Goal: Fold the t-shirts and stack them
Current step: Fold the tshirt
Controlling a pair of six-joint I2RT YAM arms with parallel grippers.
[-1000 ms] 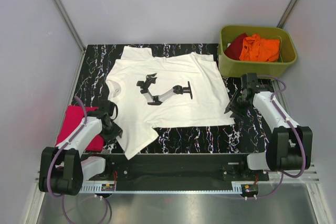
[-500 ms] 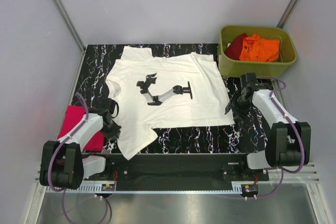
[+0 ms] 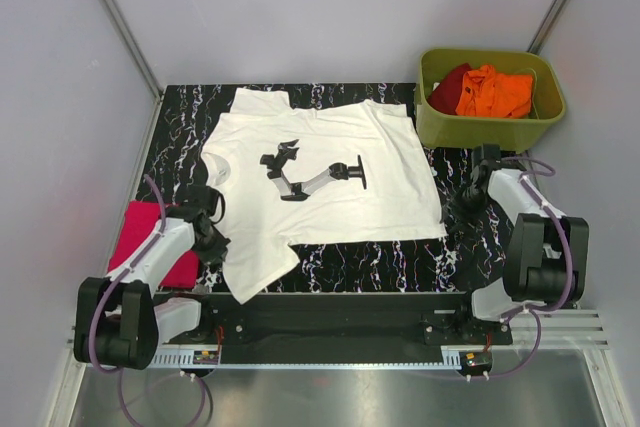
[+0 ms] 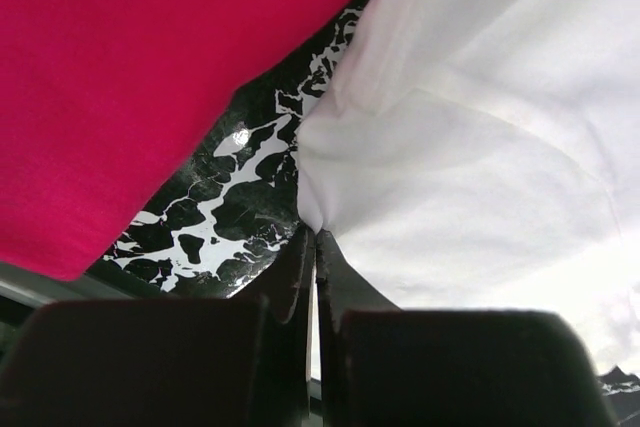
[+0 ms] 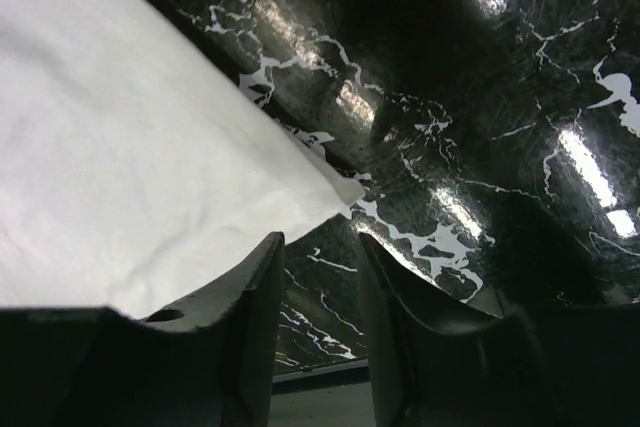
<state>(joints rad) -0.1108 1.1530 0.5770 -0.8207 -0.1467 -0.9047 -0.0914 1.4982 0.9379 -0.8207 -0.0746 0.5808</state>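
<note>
Tightly on white t-shirt (image 4: 470, 147) edge, left gripper (image 4: 315, 238) (right gripper (image 5: 320, 240) agape, corner just ahead)

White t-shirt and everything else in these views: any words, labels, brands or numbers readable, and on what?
None readable.
The white t-shirt carries only a black picture print, no letters.
Small coloured tags on the front rail: too small to read.
</note>
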